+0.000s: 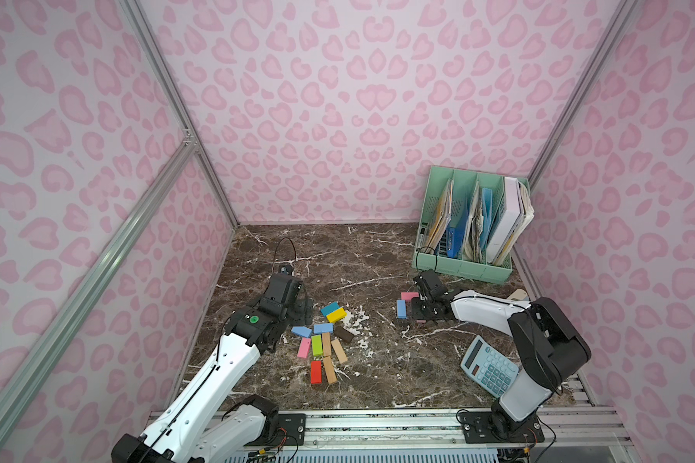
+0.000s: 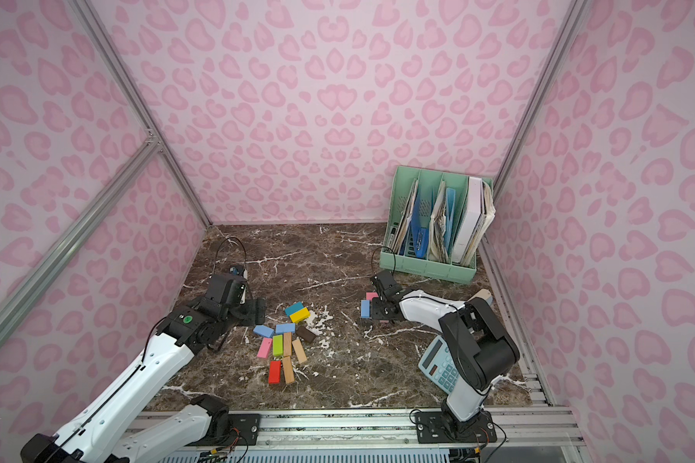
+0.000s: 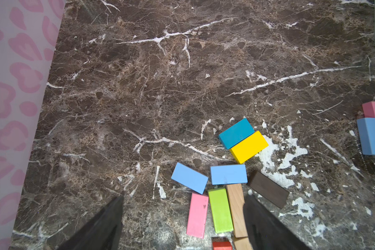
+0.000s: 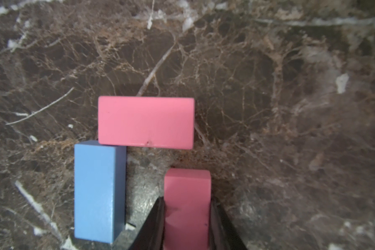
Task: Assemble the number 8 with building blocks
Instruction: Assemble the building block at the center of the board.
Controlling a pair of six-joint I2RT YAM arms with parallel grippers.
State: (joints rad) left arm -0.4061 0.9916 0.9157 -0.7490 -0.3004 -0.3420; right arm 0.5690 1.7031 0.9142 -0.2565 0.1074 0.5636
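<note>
A pile of building blocks lies mid-table: teal (image 1: 330, 308), yellow (image 1: 336, 315), dark brown (image 1: 344, 333), green (image 3: 220, 210), pink (image 3: 197, 215), red (image 1: 316, 372), plus light blue and tan ones. My left gripper (image 3: 183, 198) hovers open at the pile's left side, holding nothing. To the right, a pink block (image 4: 145, 122) lies crosswise, its corner touching the end of a light blue block (image 4: 95, 190). My right gripper (image 4: 186, 201) is shut on a second pink block (image 4: 187, 186), held parallel to the blue one, low over the table.
A mint green file rack (image 1: 464, 268) full of folders stands at the back right. A pale blue calculator (image 1: 486, 366) lies near the right arm's base. Pink patterned walls close in on three sides, and a metal rail (image 1: 378, 425) runs along the front.
</note>
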